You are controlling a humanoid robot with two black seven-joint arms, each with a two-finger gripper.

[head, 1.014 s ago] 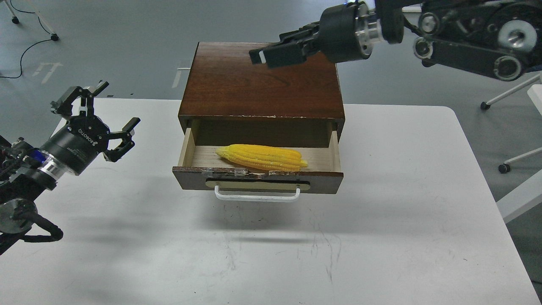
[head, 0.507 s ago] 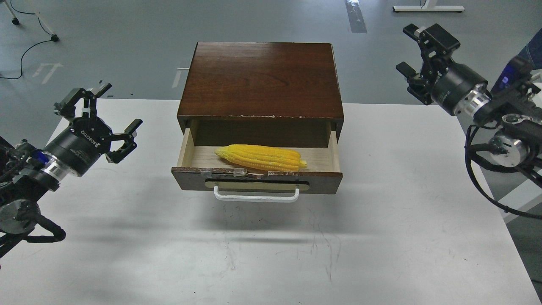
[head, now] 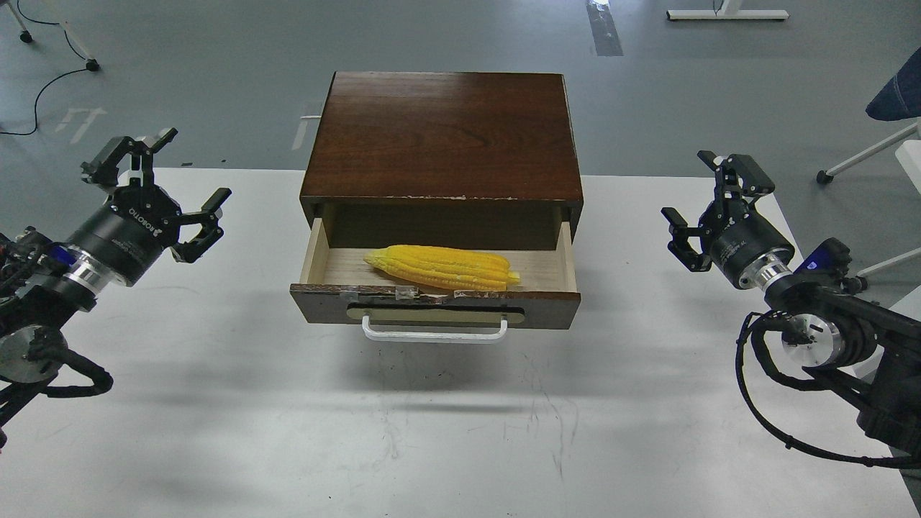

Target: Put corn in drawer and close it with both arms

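The yellow corn (head: 440, 267) lies lengthwise inside the open drawer (head: 434, 305), on its pale wood floor. The drawer is pulled out of the dark brown cabinet (head: 442, 133), its white bar handle (head: 434, 334) facing me. My left gripper (head: 160, 180) is open and empty, above the table to the left of the drawer. My right gripper (head: 701, 198) is open and empty, above the table to the right of the drawer. Neither gripper touches the drawer.
The cabinet stands at the back middle of the white table (head: 460, 432). White chair legs with castors (head: 860, 162) stand off the table's right side. Cables (head: 43, 86) lie on the grey floor at the far left.
My right arm has swung from above the cabinet top out to the right and down beside the drawer. My left gripper has shifted slightly left and up. Corn and drawer are unchanged.
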